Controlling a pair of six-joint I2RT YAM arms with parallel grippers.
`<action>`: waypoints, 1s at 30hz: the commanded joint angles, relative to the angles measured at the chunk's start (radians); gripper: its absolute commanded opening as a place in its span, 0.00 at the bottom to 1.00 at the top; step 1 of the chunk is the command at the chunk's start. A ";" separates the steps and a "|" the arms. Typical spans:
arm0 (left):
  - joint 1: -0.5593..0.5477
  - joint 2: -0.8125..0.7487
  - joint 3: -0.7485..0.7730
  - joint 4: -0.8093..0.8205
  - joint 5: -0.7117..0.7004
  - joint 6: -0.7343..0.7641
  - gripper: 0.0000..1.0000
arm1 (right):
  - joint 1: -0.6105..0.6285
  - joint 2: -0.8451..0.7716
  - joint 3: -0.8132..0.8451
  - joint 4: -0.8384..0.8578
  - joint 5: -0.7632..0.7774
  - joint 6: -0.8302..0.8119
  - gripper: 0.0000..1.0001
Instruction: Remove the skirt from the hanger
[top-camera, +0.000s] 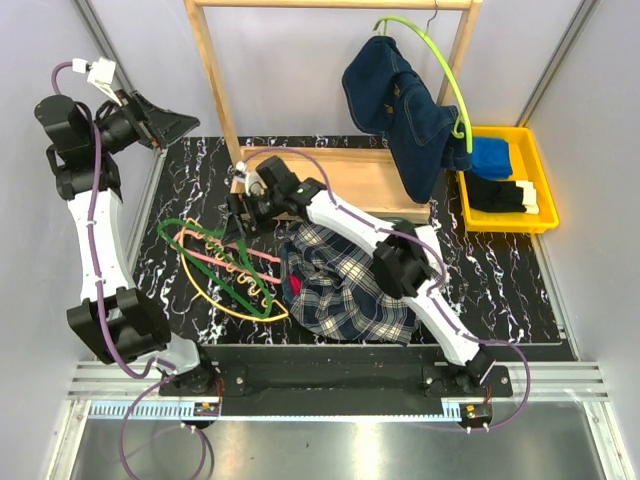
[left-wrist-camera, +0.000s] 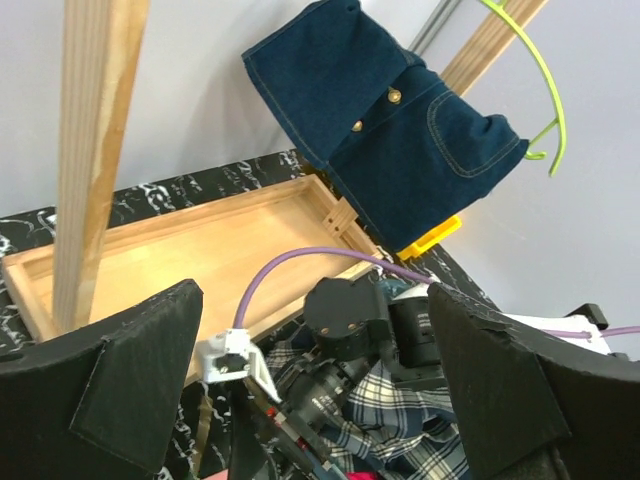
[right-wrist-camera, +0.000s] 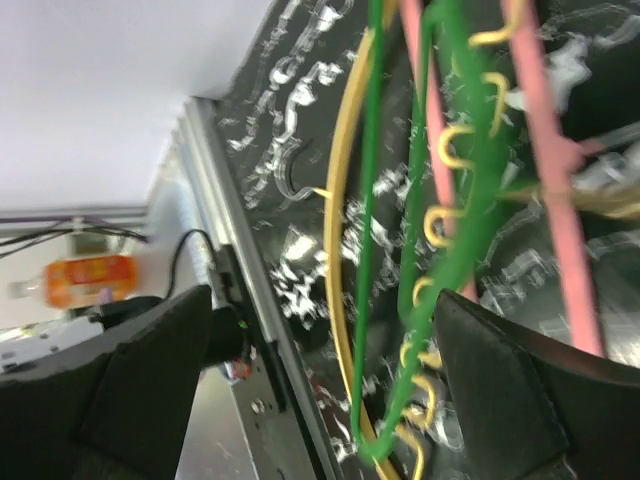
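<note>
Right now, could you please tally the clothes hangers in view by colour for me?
Dark green hanger: 1
Pink hanger: 1
Pale yellow hanger: 1
Lime-green hanger: 1
Total: 4

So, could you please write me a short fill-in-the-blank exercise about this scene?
1. The skirt hangs on the ___.
2. The bin at the right is coloured ___.
3. Over the green hanger, the right gripper is ___.
Missing: rack; yellow; open.
</note>
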 joint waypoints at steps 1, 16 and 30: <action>-0.022 0.004 0.064 0.043 0.008 -0.015 0.99 | -0.039 -0.303 -0.090 -0.053 0.206 -0.163 1.00; -0.113 0.000 0.166 -0.077 -0.073 0.031 0.99 | -0.368 -0.934 -0.002 -0.343 1.126 -0.478 0.91; -0.128 -0.022 0.135 -0.193 -0.078 0.160 0.99 | -0.440 -0.953 -0.313 0.114 1.200 -0.716 0.90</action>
